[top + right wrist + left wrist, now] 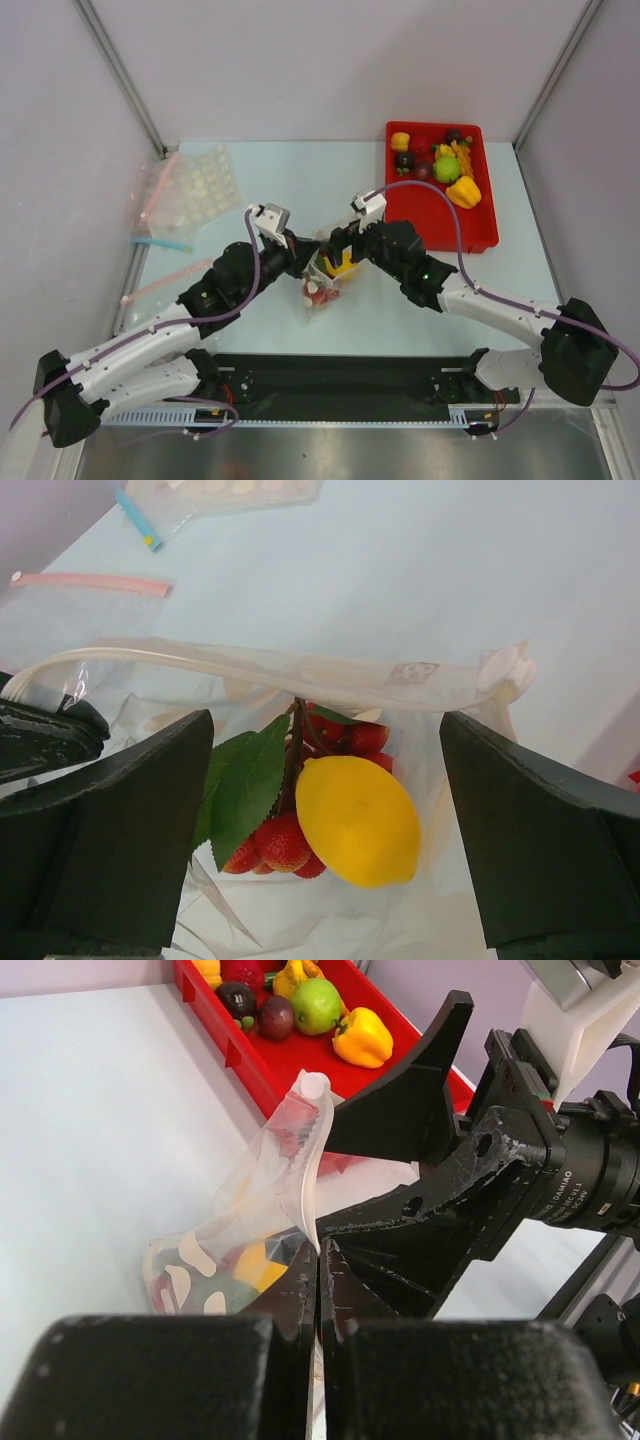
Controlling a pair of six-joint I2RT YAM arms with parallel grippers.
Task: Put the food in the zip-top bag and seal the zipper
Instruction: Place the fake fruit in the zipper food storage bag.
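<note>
The zip-top bag (322, 282) lies mid-table with its mouth held up. My left gripper (320, 1252) is shut on the zipper (312, 1165) at one end of the rim. Inside the bag (330, 920) sit a yellow lemon (358, 820) and a cluster of red berries (280, 842) with a green leaf (245, 780). My right gripper (325, 730) hangs open just over the mouth, its fingers on either side of that food and holding nothing. The zipper strip (300, 670) arcs across behind them. More food (445, 165) lies in the red tray (440, 225).
The red tray (250, 1060) stands at the back right, just beyond the bag. Spare clear bags (190, 185) with a blue strip (160, 243) and a pink strip (160, 282) lie at the back left. The two arms meet closely over the bag.
</note>
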